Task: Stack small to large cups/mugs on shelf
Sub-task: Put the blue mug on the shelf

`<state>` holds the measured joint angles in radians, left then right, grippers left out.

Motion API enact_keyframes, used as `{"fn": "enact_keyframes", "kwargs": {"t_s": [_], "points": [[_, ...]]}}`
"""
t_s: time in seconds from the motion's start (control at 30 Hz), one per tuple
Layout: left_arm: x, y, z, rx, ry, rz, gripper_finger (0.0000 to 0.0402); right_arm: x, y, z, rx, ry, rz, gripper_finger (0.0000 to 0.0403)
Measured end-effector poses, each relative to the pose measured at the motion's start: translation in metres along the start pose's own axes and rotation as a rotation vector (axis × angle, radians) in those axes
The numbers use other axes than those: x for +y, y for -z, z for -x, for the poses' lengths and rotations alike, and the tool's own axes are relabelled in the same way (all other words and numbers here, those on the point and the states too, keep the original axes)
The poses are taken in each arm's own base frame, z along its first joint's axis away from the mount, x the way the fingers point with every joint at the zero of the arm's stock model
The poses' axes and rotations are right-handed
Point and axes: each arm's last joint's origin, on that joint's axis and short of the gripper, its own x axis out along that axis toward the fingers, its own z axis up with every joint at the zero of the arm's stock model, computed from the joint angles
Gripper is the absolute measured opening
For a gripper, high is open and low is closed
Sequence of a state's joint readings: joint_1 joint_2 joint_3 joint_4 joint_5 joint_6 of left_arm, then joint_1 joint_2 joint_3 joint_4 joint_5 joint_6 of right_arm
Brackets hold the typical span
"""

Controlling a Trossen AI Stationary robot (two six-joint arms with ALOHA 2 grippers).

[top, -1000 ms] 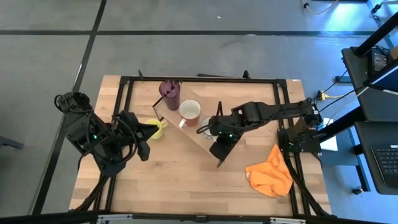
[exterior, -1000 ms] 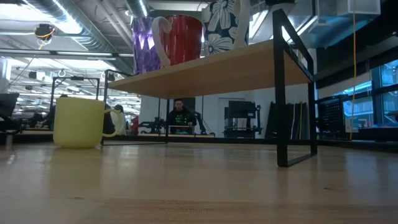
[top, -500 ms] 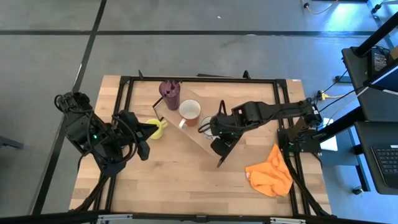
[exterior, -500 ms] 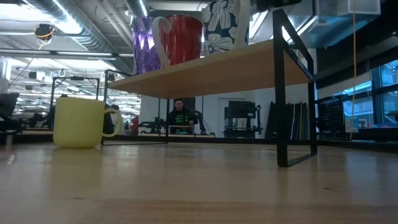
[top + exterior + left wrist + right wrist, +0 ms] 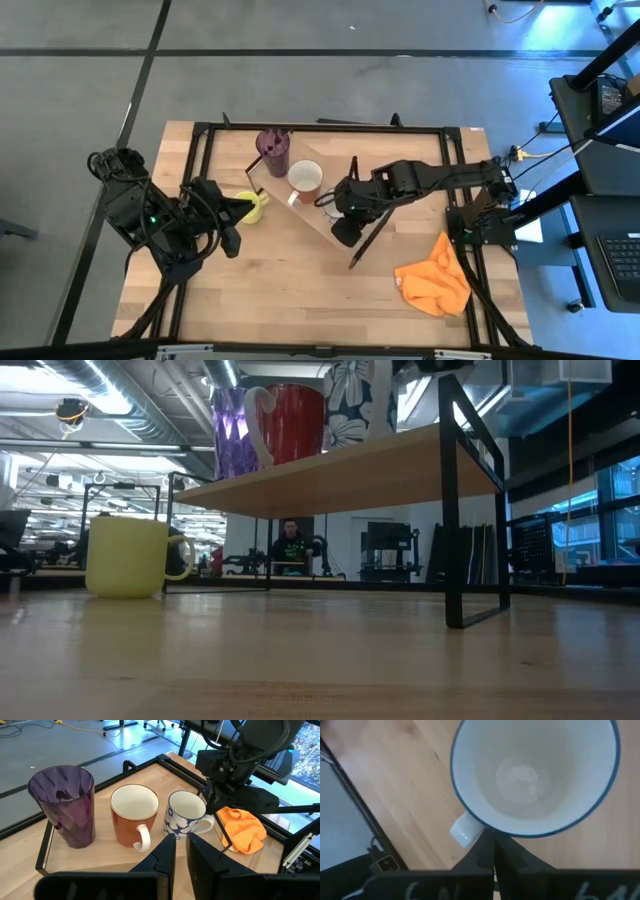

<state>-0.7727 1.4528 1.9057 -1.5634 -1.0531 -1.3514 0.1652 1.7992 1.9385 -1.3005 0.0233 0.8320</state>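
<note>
since half a second before, the right gripper (image 5: 334, 208) had shifted a little toward the left arm's side along the shelf (image 5: 310, 222), and in the low view the floral mug (image 5: 358, 400) sat slightly lifted and tilted; everything else kept its place.

no brand, label or readable writing showed on any vessel; the floral mug carried only a blue-and-white flower pattern (image 5: 186, 813).

on the shelf stood the purple tumbler (image 5: 272, 151), the brown mug (image 5: 305, 179) just beside it, then the floral mug with its handle toward the shelf's long edge. the right gripper's fingers (image 5: 492, 851) sat pressed together at that mug's rim, by the handle. the shelf ran diagonally, and beyond the floral mug some bare plank remained before the dark end bar (image 5: 450, 510).

the yellow-green mug (image 5: 128, 556) stood on the counter (image 5: 300, 290), off the shelf, just by the tumbler end. the left gripper (image 5: 244, 208) hovered at it, fingers (image 5: 165, 856) close together with a narrow gap. an orange cloth (image 5: 433, 282) lay near the counter's right edge, with open counter between it and the shelf.
</note>
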Motion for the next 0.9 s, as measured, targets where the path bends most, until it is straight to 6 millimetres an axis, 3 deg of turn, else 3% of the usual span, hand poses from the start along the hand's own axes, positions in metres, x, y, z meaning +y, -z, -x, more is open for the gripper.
{"fn": "enact_keyframes", "kwargs": {"t_s": [0.2, 0.53, 0.9], "points": [[0.000, 0.000, 0.000, 0.001, 0.001, 0.000, 0.0039, -0.002, -0.006, 0.000, -0.025, -0.017, 0.000, 0.0000], [0.000, 0.001, 0.001, 0.044, 0.013, 0.000, 0.0039, 0.004, -0.013, -0.025, 0.067, -0.067, 0.025, 0.0000], [0.000, 0.001, 0.001, 0.046, 0.014, -0.024, 0.0039, 0.010, -0.008, -0.013, 0.035, -0.114, 0.000, 0.0000]]}}
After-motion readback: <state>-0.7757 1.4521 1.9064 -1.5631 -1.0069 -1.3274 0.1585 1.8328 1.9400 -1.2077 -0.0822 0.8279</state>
